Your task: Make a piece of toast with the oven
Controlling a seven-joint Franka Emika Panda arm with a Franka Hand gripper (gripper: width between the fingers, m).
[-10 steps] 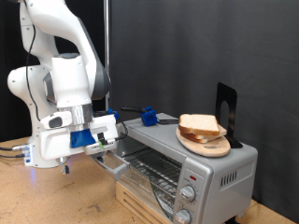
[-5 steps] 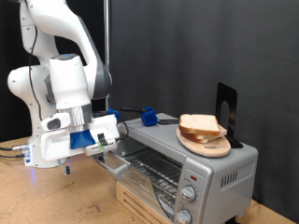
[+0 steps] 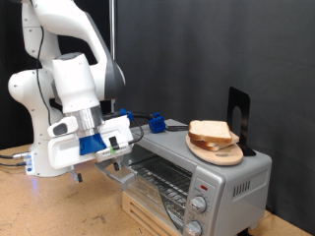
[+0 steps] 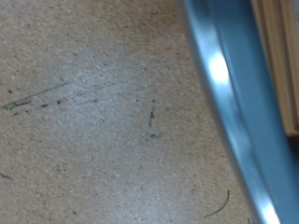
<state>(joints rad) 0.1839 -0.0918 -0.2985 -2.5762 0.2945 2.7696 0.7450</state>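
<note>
Piece of toast [image 3: 211,131] lies on wooden plate [image 3: 219,153] atop the oven [image 3: 197,169], right of centre. Soft, light, crushable; I'd pinch the crust edges. Claw [image 3: 120,165] beside the door; fully open.

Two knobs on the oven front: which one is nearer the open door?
The lower knob on the oven, nearer the exterior view's left, by the frame's bottom edge; the upper knob sits slightly further right.
</note>
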